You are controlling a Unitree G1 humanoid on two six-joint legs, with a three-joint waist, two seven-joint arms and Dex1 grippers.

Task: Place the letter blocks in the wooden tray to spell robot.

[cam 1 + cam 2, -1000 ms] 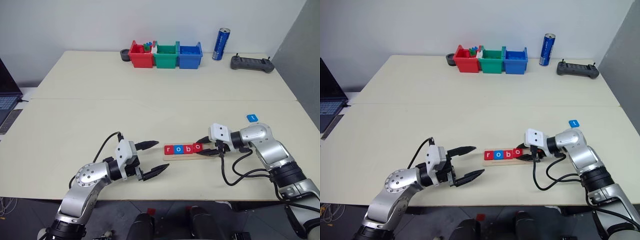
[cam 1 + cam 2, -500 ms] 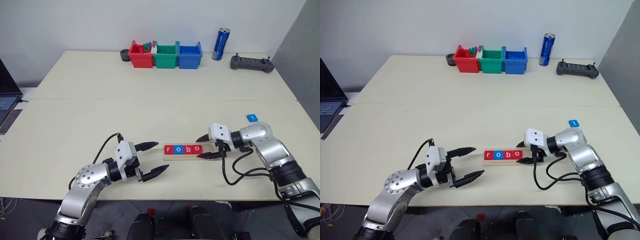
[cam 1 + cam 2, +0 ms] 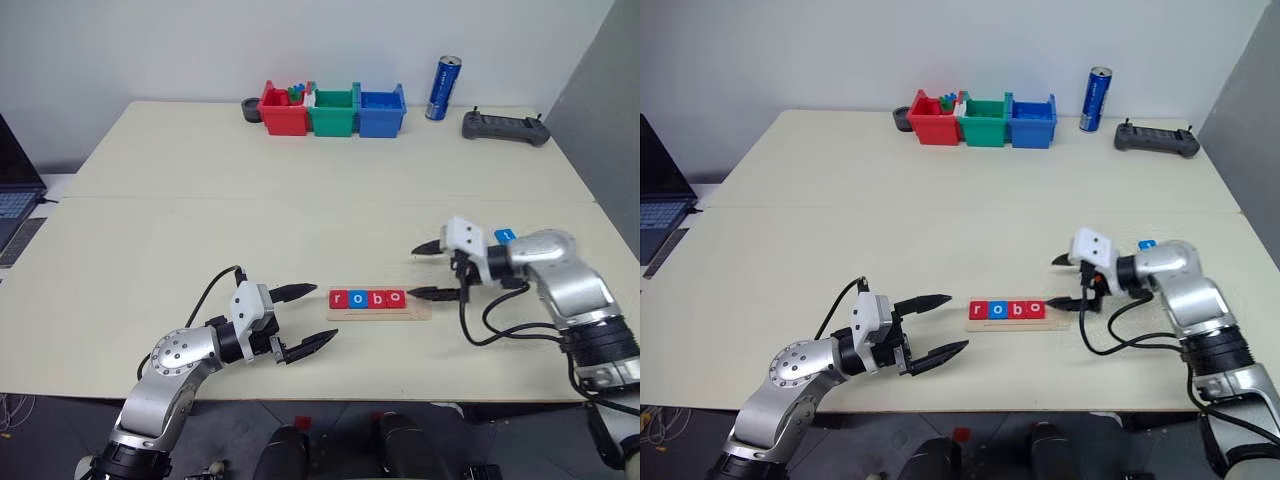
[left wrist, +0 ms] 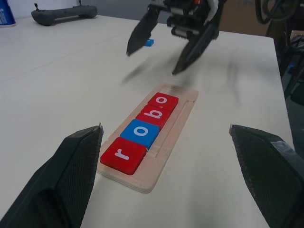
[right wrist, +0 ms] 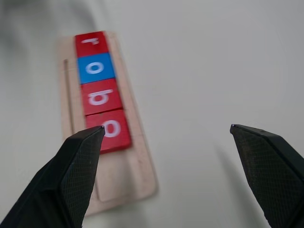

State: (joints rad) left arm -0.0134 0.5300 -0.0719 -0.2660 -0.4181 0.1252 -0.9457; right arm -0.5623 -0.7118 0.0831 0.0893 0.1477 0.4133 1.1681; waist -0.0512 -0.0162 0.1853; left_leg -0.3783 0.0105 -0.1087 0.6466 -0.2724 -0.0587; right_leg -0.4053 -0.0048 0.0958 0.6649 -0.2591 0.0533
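Open counter [image 3: 300, 220] all around both grippers. Between left gripper [image 3: 300, 318] and right gripper [image 3: 428, 270], only the wooden tray [image 3: 415, 312] with four letter blocks [image 3: 366, 298], low and flat. Beyond the right gripper, just beside its wrist, one blue block [image 3: 504, 236]. Bins [image 3: 332, 110], can [image 3: 441, 88] and controller [image 3: 504, 126] well ahead at the far edge.

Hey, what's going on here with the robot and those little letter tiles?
The robot is spelling "robot" with letter blocks in a wooden tray. Four blocks, r, o, b and o, sit in a row in the tray, with the end slot empty. The right hand is open, holds nothing and hangs just past that empty end. The blue t block lies on the table behind the right arm. The left hand is open, near the tray's r end.
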